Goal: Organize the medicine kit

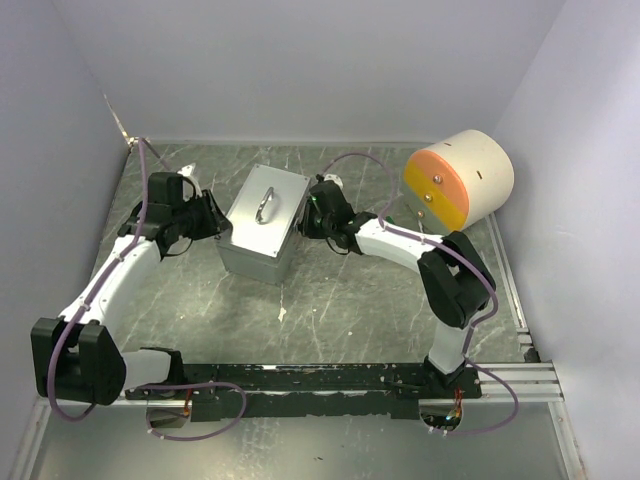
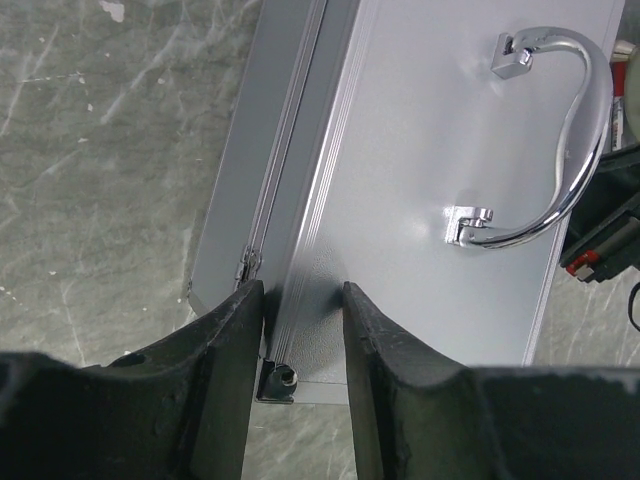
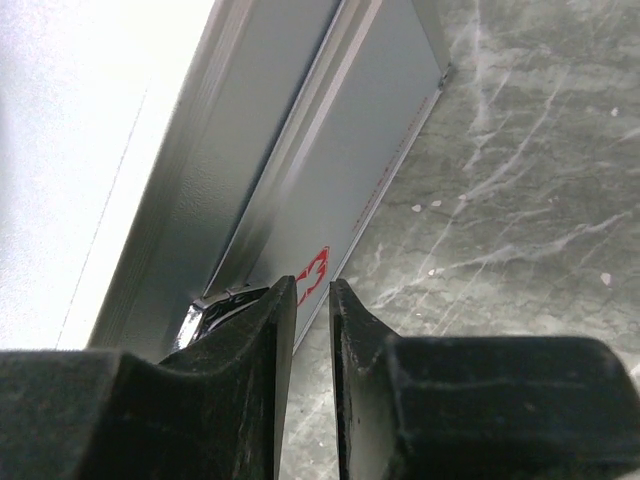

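Left tool (image 2: 302, 292) astride left lid edge of the metal case (image 2: 420, 150), grip unclear; right tool (image 3: 312, 285) narrow, just beside the latch (image 3: 215, 305) on its right side.

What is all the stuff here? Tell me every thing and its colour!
silvery-grey rectangular metal case: one, silver-grey, middle of the table.
curved shiny metal handle: one, chrome, on the case's lid.
big drum-shaped cylinder: one, cream with an orange-and-yellow round face, far right.
marbled table: one, grey-green, under everything.
purple cables: several, purple, along both arms.
black rail: one, black, near edge.
left arm: one, white and black, left of the case.
right arm: one, white and black, right of the case.
left gripper: one, black, fingers astride the lid's edge.
right gripper: one, black, fingers slightly apart at the case's side.
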Controlling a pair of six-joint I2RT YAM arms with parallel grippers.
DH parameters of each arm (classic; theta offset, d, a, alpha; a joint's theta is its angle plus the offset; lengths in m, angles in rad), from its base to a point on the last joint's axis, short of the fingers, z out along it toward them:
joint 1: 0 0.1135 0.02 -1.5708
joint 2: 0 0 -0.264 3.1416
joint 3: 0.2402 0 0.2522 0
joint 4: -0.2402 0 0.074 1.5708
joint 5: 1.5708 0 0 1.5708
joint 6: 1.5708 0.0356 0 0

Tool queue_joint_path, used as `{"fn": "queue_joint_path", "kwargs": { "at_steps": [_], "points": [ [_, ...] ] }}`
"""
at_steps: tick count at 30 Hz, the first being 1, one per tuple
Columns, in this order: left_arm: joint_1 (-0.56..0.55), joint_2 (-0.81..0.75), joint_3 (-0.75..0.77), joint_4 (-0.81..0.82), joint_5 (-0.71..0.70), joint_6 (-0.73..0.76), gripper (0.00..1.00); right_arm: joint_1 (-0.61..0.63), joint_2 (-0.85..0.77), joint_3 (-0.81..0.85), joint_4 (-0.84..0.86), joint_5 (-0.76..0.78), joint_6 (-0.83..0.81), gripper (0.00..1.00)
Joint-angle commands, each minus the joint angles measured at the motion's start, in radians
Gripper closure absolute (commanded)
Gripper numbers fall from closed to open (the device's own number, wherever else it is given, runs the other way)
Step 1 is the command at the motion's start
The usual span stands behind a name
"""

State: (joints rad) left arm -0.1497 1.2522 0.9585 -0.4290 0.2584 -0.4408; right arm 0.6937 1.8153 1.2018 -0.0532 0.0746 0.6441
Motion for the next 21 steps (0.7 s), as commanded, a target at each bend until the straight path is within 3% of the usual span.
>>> {"fn": "queue_joint_path", "kwargs": {
  "at_steps": [1,4,7,13,18,21],
  "points": [
    [-0.01,0.033,0.008,-0.058,0.071,0.015,0.53,0.01,-0.03,0.018,-0.023,0.063,0.034,0.79],
    [-0.008,0.003,0.043,-0.082,-0.021,0.016,0.48,0.007,-0.11,-0.027,-0.114,0.161,0.042,0.77],
    [-0.008,-0.062,0.091,-0.107,-0.068,0.042,0.32,0.001,-0.223,-0.087,-0.177,0.224,0.026,0.73],
    [-0.008,-0.253,0.136,-0.124,-0.169,0.039,0.08,-0.012,-0.475,-0.165,-0.294,0.296,-0.074,0.5],
    [-0.008,-0.423,0.124,-0.149,-0.237,0.018,0.02,-0.012,-0.705,-0.261,-0.35,0.313,-0.184,0.37],
    [-0.008,-0.527,0.072,-0.134,-0.21,0.038,0.02,-0.013,-0.817,-0.275,-0.388,0.284,-0.236,0.25]
  ]
}}
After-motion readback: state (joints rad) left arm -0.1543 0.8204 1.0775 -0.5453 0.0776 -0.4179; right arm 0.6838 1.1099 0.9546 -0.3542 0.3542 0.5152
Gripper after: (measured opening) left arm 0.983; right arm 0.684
